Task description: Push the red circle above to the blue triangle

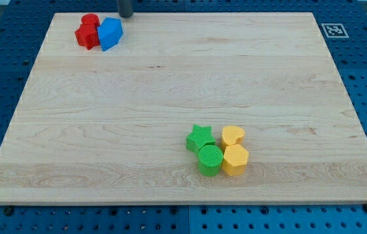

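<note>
A red circle (pixel 91 20) sits at the top left of the wooden board (pixel 170 91). It touches a second red block (pixel 86 36) just below it, whose shape I cannot make out. A blue block (pixel 110 33) with angled faces lies against both red blocks on their right side. My tip (pixel 126 15) is at the board's top edge, just above and to the right of the blue block, with a small gap between them. Only the rod's lower end shows.
A cluster sits at the lower middle right: a green star (pixel 200 138), a green circle (pixel 210 160), a yellow heart (pixel 233 136) and a yellow hexagon (pixel 235 160). A black-and-white marker (pixel 333 30) lies off the board's top right corner.
</note>
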You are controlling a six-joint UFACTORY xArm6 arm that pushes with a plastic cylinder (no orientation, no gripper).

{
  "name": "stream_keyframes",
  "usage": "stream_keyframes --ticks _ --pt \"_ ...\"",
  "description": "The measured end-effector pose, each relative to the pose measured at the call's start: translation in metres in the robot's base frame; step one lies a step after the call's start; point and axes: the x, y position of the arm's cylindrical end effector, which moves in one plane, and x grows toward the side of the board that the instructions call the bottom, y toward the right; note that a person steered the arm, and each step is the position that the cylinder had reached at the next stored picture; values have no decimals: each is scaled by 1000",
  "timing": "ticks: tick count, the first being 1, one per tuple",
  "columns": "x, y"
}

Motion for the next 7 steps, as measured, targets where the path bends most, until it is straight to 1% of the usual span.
stream_keyframes --ticks 4,5,6,7 --pt "1 -51" --pt "-1 -81" --pt "17 -86" --pt "18 -86"
